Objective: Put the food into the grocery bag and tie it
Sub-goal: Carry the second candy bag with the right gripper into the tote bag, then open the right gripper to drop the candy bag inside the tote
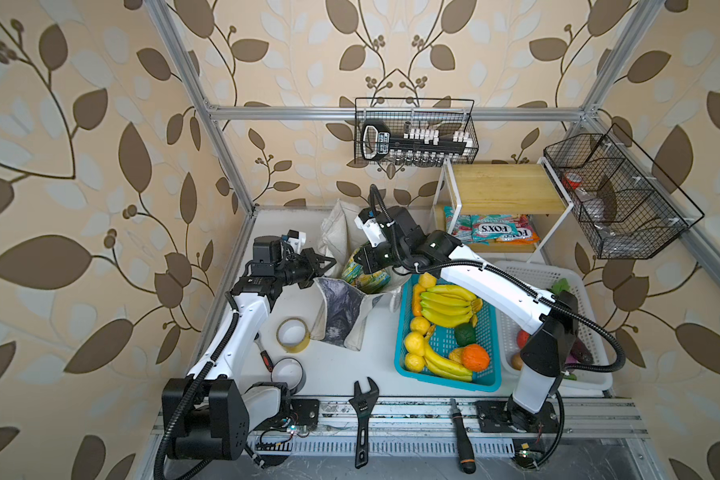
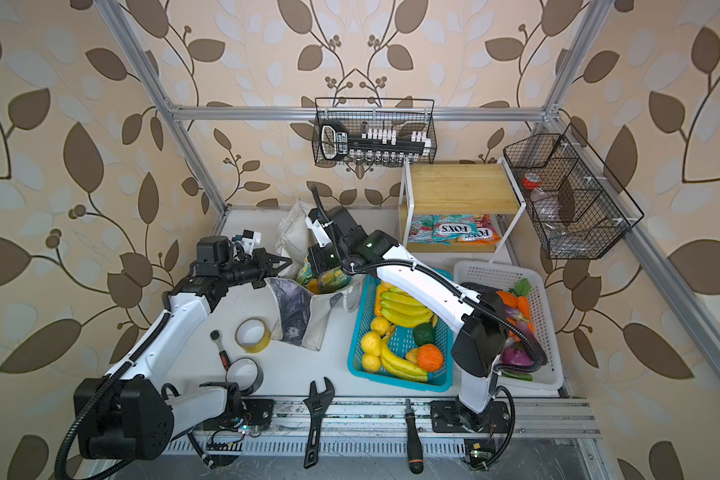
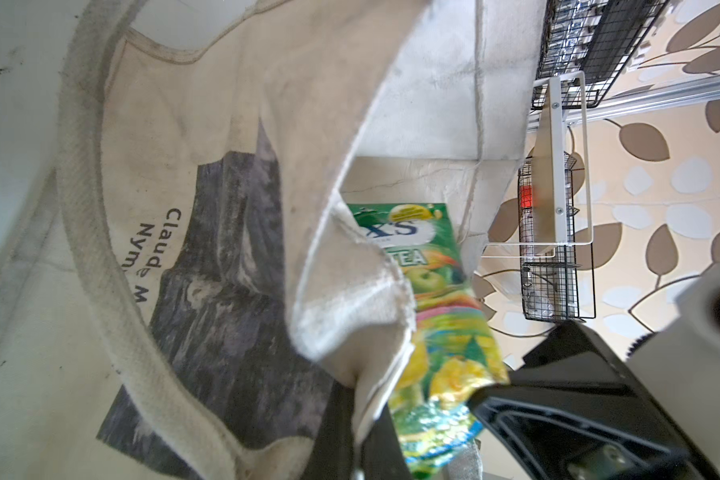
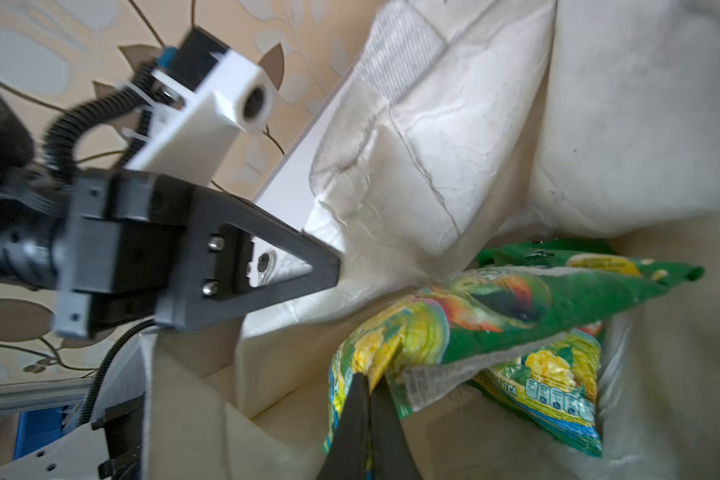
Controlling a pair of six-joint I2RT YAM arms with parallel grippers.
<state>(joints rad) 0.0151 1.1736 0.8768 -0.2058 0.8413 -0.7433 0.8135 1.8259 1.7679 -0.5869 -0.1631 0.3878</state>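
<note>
While the big off-white fabric grocery bag (image 1: 341, 309) with dark grey printed panels stands open on the white worktop (image 1: 350, 365), the left gripper (image 1: 330, 263) sits at the bag's rim on the side away from the blue plastic basket (image 1: 447, 381). Its fingers (image 3: 335, 440) are pressed together on a fold of the rim cloth. The right gripper (image 4: 366, 388) hangs over the bag's mouth, its fingers (image 4: 350, 428) clamped on one end of a flat glossy green snack packet (image 4: 495, 311) printed with yellow fruit. That packet lies slanted inside the bag's mouth. A second green packet (image 4: 558, 386) of the same kind lies under it, deeper in the bag. The basket stands just beside the bag and holds round yellow toy citrus fruits (image 1: 414, 343) and yellow bananas (image 1: 445, 309).
</note>
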